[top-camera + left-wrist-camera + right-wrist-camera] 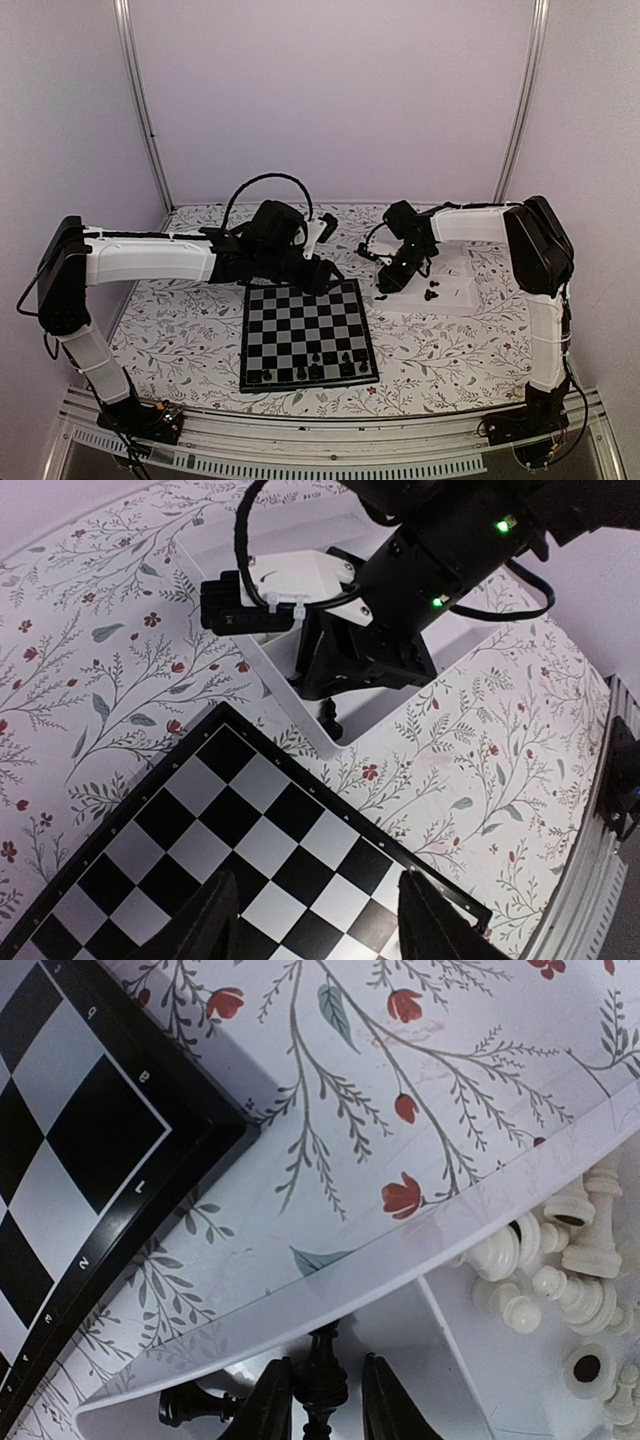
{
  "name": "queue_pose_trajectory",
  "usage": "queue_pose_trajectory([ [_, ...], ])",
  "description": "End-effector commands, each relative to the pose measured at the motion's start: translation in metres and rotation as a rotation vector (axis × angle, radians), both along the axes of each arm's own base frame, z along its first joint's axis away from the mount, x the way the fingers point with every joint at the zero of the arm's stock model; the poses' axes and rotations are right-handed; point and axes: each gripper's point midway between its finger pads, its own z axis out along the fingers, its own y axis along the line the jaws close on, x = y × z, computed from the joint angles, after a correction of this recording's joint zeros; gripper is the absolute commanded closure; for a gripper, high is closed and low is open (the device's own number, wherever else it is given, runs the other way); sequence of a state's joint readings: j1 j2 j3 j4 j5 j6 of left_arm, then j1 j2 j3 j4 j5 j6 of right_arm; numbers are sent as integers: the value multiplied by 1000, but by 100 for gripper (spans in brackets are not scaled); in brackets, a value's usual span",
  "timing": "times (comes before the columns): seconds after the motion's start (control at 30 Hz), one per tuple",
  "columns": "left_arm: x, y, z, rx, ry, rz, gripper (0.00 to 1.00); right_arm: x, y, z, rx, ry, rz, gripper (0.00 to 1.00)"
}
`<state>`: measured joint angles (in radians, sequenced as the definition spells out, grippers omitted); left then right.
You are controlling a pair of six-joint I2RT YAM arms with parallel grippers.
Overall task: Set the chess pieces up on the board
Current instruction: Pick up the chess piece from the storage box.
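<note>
Right wrist | chess piece (pixel 321 1375) on its side between right fingers (pixel 272 1405), grip unclear | left fingers (pixel 215 920) apart

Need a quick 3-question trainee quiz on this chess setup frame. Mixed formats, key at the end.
1. True or false: the left gripper is open, with nothing between its fingers.
2. The white pieces lie: A) on the board; B) in the tray; C) on the flowered cloth.
3. Fill in: the piece between the fingers of the right gripper is ____ in colour.
Key: 1 true; 2 B; 3 black.
</note>
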<state>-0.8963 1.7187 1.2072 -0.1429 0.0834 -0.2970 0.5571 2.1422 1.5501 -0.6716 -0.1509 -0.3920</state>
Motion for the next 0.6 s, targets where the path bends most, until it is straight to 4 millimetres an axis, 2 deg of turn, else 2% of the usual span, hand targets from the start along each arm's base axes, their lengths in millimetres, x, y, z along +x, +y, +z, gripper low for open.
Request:
queue_pose_trajectory([
  [0.0,5,-1,0,-10,-5,-3,43,-14,-22,-10,-80,43,-22,78],
  [0.3,7,-8,2,-21,-6,-16,43,-8,-10,0,-9,23,7,92],
  [0.37,9,-10,6,-32,-12,-21,43,-4,-11,11,29,6,4,94],
  [0.47,14,-16,15,-74,-12,-27,43,0,-8,40,116,-52,31,96],
  [0.5,16,-19,19,-96,-7,-31,43,-1,-5,54,154,-76,48,96],
  [0.57,20,-26,23,-143,15,-42,44,-6,0,70,203,-112,97,96],
])
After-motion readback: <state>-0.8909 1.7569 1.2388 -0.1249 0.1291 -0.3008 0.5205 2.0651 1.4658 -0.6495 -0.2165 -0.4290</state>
